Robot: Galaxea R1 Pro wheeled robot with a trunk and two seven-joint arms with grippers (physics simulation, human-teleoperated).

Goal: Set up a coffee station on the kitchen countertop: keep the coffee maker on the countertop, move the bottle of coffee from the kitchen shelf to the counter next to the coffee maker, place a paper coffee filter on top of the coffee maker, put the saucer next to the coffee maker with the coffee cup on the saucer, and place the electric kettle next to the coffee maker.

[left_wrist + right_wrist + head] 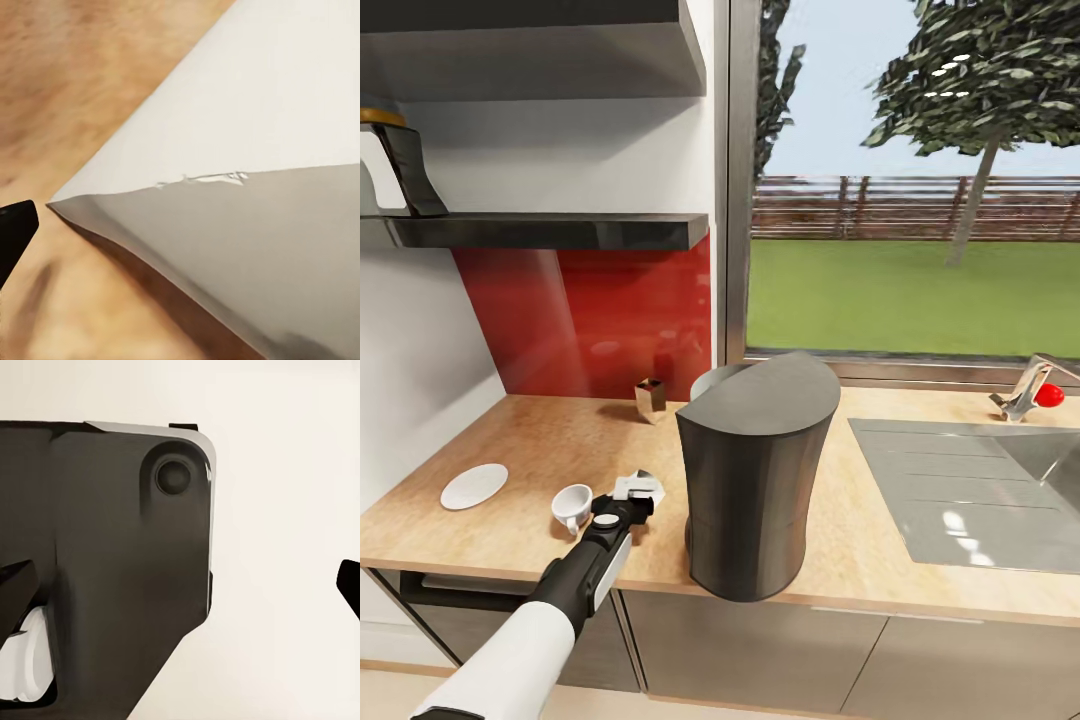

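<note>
Left tool [638,490] state unclear, at paper coffee filter [247,150] | tan countertop [540,440] | red backsplash [580,320] | window [910,180]

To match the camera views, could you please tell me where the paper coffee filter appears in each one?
Head view: the paper coffee filter lies on the countertop, between the coffee cup and the coffee maker.
Left wrist view: its pale cone looms large, lying on the wood.
Right wrist view: I see a dark casing against a pale surface.
Shared landmark: the tan countertop.
</note>
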